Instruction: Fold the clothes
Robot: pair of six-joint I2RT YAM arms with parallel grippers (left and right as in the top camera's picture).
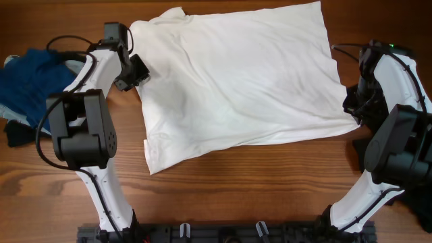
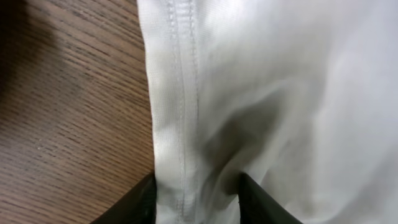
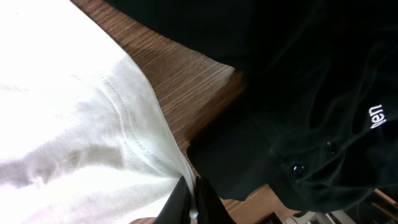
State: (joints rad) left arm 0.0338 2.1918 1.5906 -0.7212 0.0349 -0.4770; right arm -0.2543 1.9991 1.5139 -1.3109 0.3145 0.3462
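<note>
The white T-shirt (image 1: 236,74) lies spread across the wooden table, plain side up. My left gripper (image 1: 138,71) is at its left edge. In the left wrist view its jaws (image 2: 198,186) stand apart astride the stitched hem (image 2: 180,93), with the cloth lying between the two black fingers. My right gripper (image 1: 352,108) is at the shirt's right near corner. In the right wrist view it (image 3: 194,186) is shut, with a pinch of white fabric (image 3: 93,143) drawn up into it. A black garment (image 3: 311,93) with a small white logo (image 3: 376,115) lies just beside that corner.
A blue garment (image 1: 27,81) is heaped at the table's left edge, with a dark piece (image 1: 13,131) below it. Bare wood (image 1: 236,182) runs along the front. The arm bases (image 1: 229,233) stand at the near edge.
</note>
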